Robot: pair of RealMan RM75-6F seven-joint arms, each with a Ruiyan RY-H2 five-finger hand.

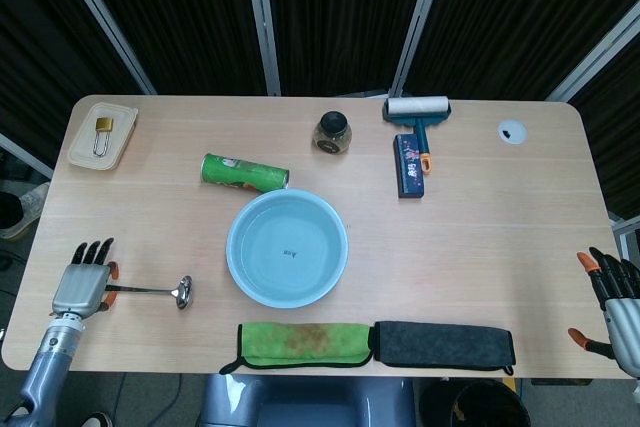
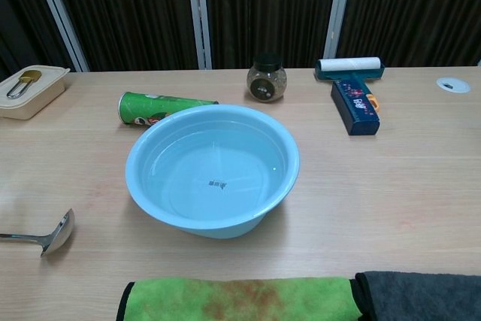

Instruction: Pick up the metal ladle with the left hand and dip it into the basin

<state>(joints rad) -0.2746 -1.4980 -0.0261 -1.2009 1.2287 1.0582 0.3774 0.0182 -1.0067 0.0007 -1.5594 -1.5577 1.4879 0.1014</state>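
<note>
The metal ladle (image 1: pixel 150 291) lies flat on the table at the front left, its bowl (image 2: pixel 56 232) pointing right toward the light blue basin (image 1: pixel 287 248). The basin (image 2: pixel 213 171) holds clear water and stands at the table's middle front. My left hand (image 1: pixel 83 289) sits over the far left end of the ladle's handle, fingers stretched out and apart, and I see no grip on it. My right hand (image 1: pixel 612 304) hangs over the table's right edge, fingers spread and empty. The chest view shows neither hand.
A green can (image 1: pixel 244 172) lies on its side just behind the basin. Further back stand a jar (image 1: pixel 333 132), a lint roller (image 1: pixel 417 112) and a dark blue box (image 1: pixel 408 165). A tray with a padlock (image 1: pixel 102 134) sits back left. Green (image 1: pixel 305 342) and grey (image 1: pixel 444 344) cloths line the front edge.
</note>
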